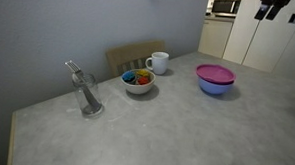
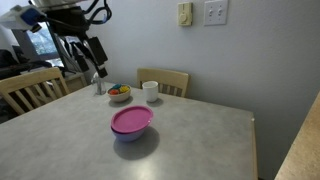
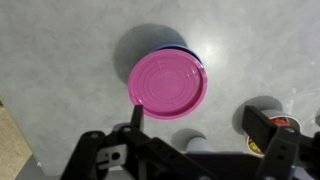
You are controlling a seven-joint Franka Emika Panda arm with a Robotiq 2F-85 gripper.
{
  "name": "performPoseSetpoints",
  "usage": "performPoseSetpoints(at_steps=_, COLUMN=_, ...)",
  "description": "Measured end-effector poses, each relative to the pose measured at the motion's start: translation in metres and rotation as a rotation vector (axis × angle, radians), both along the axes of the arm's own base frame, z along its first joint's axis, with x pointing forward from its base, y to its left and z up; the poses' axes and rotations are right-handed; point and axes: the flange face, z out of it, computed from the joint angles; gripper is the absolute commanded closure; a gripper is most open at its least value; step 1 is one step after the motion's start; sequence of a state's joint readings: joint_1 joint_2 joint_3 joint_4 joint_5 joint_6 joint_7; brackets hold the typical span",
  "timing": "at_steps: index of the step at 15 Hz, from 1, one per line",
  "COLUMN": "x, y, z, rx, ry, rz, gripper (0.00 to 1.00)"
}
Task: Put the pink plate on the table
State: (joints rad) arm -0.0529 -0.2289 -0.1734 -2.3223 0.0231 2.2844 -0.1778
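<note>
The pink plate (image 1: 215,72) rests upside-up on top of the lavender-blue bowl (image 1: 215,88) on the grey speckled table (image 1: 185,134). Both exterior views show this stack; the plate (image 2: 131,120) covers the bowl (image 2: 132,137) on the table (image 2: 210,140). In the wrist view the plate (image 3: 168,85) lies below and ahead of me, with only the bowl's rim (image 3: 183,50) showing. My gripper (image 3: 200,125) is open and empty, high above the table and apart from the plate. It shows in both exterior views (image 1: 274,10) (image 2: 85,50).
A white bowl with colourful contents (image 1: 139,81) (image 2: 119,94), a white mug (image 1: 158,62) (image 2: 151,90) and a glass holding a utensil (image 1: 87,93) (image 2: 99,83) stand near the far table edge. Wooden chairs (image 1: 134,55) (image 2: 172,78) (image 2: 30,90) stand by the table.
</note>
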Motion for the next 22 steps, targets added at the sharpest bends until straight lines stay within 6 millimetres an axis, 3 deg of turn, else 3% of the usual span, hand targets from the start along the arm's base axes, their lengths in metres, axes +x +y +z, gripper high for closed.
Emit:
performPoseSetpoints(at_steps=5, x=0.028, y=-0.031, z=-0.039, rx=-0.093, ry=0.105, rz=0.142, gripper=0.00)
performPoseSetpoints(at_steps=13, x=0.072, y=-0.075, z=-0.097, rx=-0.008, ry=0.177, rz=0.240, gripper=0.00)
performPoseSetpoints(at_steps=17, x=0.082, y=-0.088, z=-0.107, rx=0.014, ry=0.204, rz=0.218, gripper=0.00)
performPoseSetpoints(at_steps=22, x=0.086, y=-0.084, z=-0.107, rx=-0.012, ry=0.200, rz=0.228, gripper=0.00)
